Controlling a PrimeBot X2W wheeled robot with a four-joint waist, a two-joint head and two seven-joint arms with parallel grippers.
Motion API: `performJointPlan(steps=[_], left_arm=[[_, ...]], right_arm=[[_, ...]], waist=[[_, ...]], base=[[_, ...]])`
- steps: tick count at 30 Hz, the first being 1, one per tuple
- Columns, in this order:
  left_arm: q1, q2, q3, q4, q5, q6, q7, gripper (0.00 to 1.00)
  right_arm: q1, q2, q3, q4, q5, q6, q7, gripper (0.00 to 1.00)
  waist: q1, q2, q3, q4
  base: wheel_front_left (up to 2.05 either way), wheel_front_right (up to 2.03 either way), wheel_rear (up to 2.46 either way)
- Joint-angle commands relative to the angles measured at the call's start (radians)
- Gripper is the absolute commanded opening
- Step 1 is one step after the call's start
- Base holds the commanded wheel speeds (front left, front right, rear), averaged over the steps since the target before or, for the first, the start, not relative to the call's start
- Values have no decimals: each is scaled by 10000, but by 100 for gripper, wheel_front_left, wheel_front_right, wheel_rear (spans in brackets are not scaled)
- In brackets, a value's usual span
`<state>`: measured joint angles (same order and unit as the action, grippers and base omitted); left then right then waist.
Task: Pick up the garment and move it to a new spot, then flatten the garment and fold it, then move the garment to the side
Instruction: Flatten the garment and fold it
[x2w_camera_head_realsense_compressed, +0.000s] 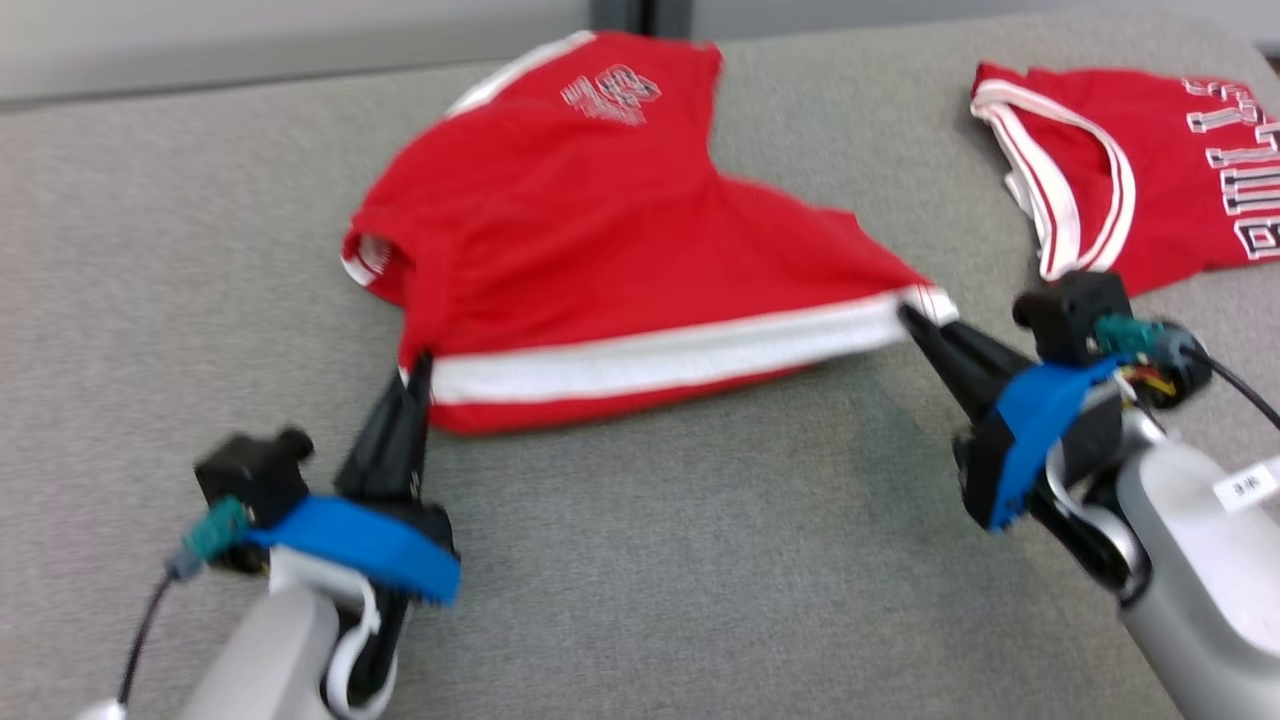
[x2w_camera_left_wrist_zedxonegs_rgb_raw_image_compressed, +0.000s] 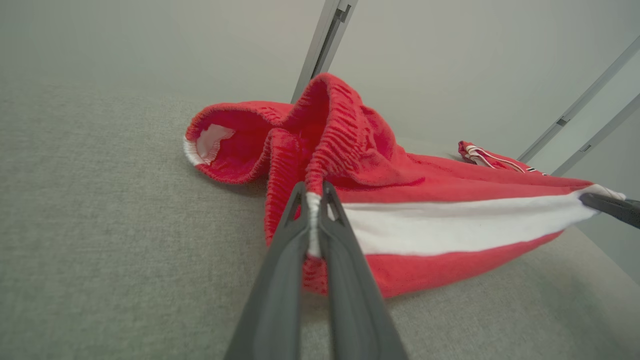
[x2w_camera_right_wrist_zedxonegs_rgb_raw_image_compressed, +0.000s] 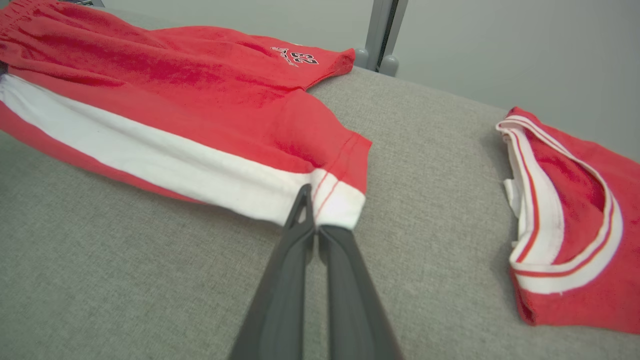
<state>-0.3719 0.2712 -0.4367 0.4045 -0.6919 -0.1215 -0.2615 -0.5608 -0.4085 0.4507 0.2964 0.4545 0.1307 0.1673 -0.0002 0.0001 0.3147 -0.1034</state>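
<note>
The garment (x2w_camera_head_realsense_compressed: 600, 220) is a pair of red shorts with a white side stripe, lying on the grey table with its near edge lifted and stretched taut. My left gripper (x2w_camera_head_realsense_compressed: 418, 372) is shut on the waistband end of the stripe (x2w_camera_left_wrist_zedxonegs_rgb_raw_image_compressed: 313, 200). My right gripper (x2w_camera_head_realsense_compressed: 908, 315) is shut on the hem corner of the same stripe (x2w_camera_right_wrist_zedxonegs_rgb_raw_image_compressed: 320, 207). The elastic waistband (x2w_camera_left_wrist_zedxonegs_rgb_raw_image_compressed: 325, 130) bunches up above my left fingers. The number print (x2w_camera_right_wrist_zedxonegs_rgb_raw_image_compressed: 295, 56) sits on the far leg. The right gripper's fingertips (x2w_camera_left_wrist_zedxonegs_rgb_raw_image_compressed: 607, 204) show at the far end of the stripe in the left wrist view.
A red jersey (x2w_camera_head_realsense_compressed: 1130, 170) with white trim lies flat at the far right of the grey table (x2w_camera_head_realsense_compressed: 650, 560), close to my right arm. A pale wall with a metal post (x2w_camera_left_wrist_zedxonegs_rgb_raw_image_compressed: 327, 40) stands behind the table's far edge.
</note>
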Motion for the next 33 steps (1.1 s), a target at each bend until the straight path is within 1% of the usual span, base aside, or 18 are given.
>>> performJointPlan(steps=[1,3,5,9,14,18,21,24,26,27,30,33], left_arm=[[208,36,-9,-127,56,-29,-43,0],[851,200,-176,-267,216,50,-33,0],[1386,265,-308,-402,119,136,191,0],[2280,488,-576,-894,-132,402,1195,0],[3259,1139,-1096,-2017,-129,723,2713,0],[4085,1746,-1347,-3462,-286,974,3663,0],[4591,2050,-1338,-4581,-587,1156,4204,0],[4854,2283,-1264,-5540,-823,1322,4544,0],[4786,2315,-1132,-6032,-971,1363,4621,0],[4628,2313,-1085,-6192,-1019,1354,4685,0],[4002,2363,-979,-6263,-952,1289,4910,0],[3160,2319,-896,-5939,-853,1207,5141,0]], right_arm=[[397,-120,-89,-142,65,0,163,0],[1092,-352,-372,-552,63,0,672,0],[1818,-446,-687,-979,18,0,1318,0],[3320,-433,-1409,-1969,81,-6,2992,0],[5158,-40,-2514,-3654,46,-2,4937,0],[6473,491,-3480,-5250,-154,0,6330,0],[7248,888,-4181,-6564,-300,0,7136,0],[7656,1212,-4738,-7733,-636,1,7496,0],[7504,1226,-4883,-8219,-802,1,7467,0],[7288,1110,-4916,-8348,-910,1,7403,0],[6516,778,-4755,-8231,-987,1,7064,0],[5482,360,-4343,-7696,-898,1,6616,0]], waist=[[2,-1,-139,37],[2,-1,-416,244],[2,-1,-674,420],[2,-1,-1109,679],[2,-1,-1330,915],[2,-1,-1344,1030],[2,-1,-1284,1140],[2,-1,-1225,1262],[2,-1,-1200,1306],[2,-1,-1188,1327],[2,-1,-1143,1368],[2,-1,-1061,1403]], base=[[0,0,0],[0,0,0],[0,0,0],[0,0,0],[0,0,0],[0,0,0],[0,0,0],[0,0,0],[0,0,0],[0,0,0],[0,0,0],[0,0,0]])
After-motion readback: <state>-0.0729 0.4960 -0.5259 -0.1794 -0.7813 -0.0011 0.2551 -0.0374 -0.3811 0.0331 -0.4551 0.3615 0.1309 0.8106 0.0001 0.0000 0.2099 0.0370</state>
